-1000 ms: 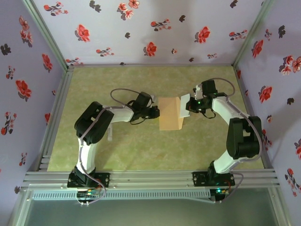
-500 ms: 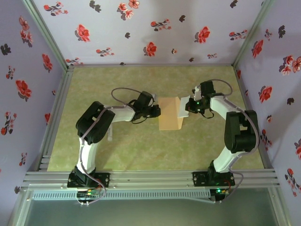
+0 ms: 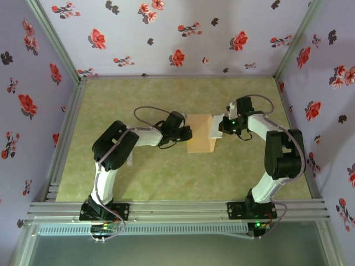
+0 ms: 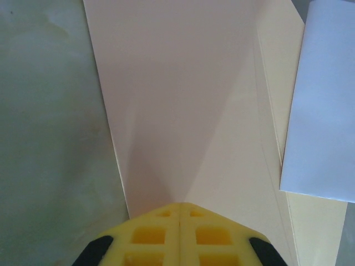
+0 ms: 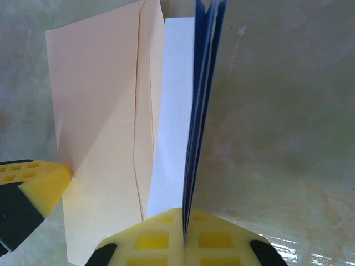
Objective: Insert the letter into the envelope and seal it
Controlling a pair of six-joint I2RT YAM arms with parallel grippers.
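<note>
The tan envelope [image 3: 199, 138] lies mid-table with its triangular flap [image 4: 177, 100] lifted. My left gripper [image 3: 188, 133] is shut at the envelope's left edge, where the yellow fingertips [image 4: 166, 213] meet the paper. The letter [image 3: 215, 126] is plain white folded paper and stands on edge at the envelope's right side. My right gripper [image 3: 222, 126] is shut on the letter's right edge. In the right wrist view the letter [image 5: 173, 111] rises from the closed gripper [image 5: 184, 210] beside the envelope [image 5: 100, 111], with the left gripper's finger [image 5: 39, 185] at the envelope's left edge.
A green mat [image 3: 166, 177] covers the table, with floral walls on three sides and an aluminium rail [image 3: 177, 209] along the near edge. A small white stick [image 3: 130, 160] lies by the left arm's elbow.
The left arm has shifted slightly right with the gripper still at the envelope's left edge. The right gripper and the letter have edged a little left toward the envelope.
</note>
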